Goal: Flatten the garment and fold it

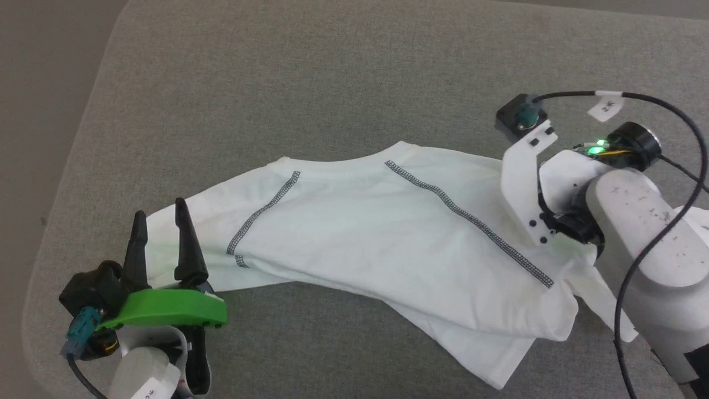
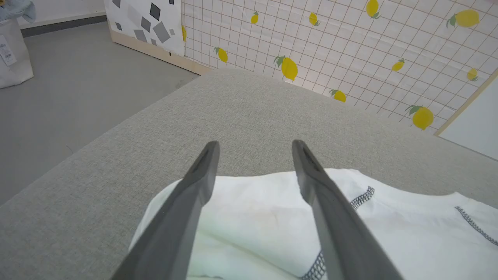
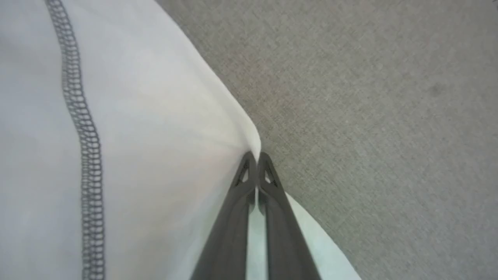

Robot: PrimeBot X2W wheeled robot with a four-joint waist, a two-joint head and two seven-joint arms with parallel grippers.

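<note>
A white garment (image 1: 388, 221) lies spread across a grey padded surface (image 1: 332, 83), its left sleeve end just under the left gripper (image 1: 159, 209), whose fingers are spread apart, while the right gripper (image 3: 255, 155), fingers pressed together, pinches the garment's right edge.

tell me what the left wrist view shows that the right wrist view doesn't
Left wrist view: the left gripper, jaws open, over one end of the garment, plus a lemon-print wall and floor. Right wrist view: the right gripper shut on the garment's edge. Both: the white garment with dark zigzag stitching on the grey cushion.
</note>
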